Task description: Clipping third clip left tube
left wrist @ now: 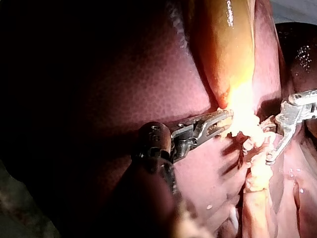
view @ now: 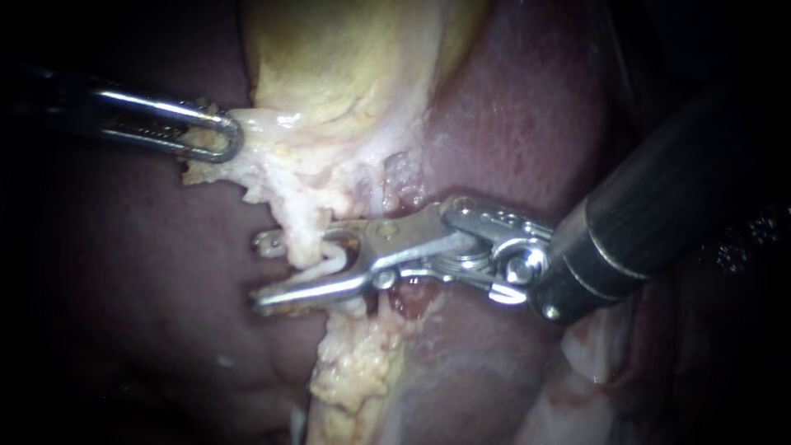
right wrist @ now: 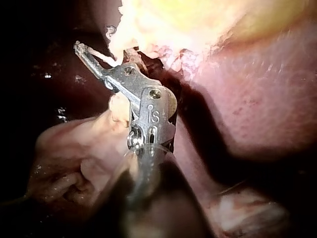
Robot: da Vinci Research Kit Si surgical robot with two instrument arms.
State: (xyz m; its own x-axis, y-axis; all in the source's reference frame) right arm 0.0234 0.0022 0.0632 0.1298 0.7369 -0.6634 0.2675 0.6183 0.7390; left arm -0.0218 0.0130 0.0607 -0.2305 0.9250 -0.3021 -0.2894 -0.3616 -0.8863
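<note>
Looked like the placing part of the clipping step, nothing squeezed home yet going by the gap. Had the right instrument [view: 265,272] with its claw standing clearly open, straddling the tube [view: 306,239]. Found the tube sitting between the two halves, nearer the hinge than the tips. Had the left instrument [view: 216,136] well apart from that claw, clamped tight on pale tissue [view: 272,165] under the gallbladder [view: 329,66]. Next up, probably: square off across the tube, then close. Not much room though. Saw liver [view: 165,247] right behind the claw tips and fatty tissue crowding both sides, so would keep to small nudges along the tube.
</note>
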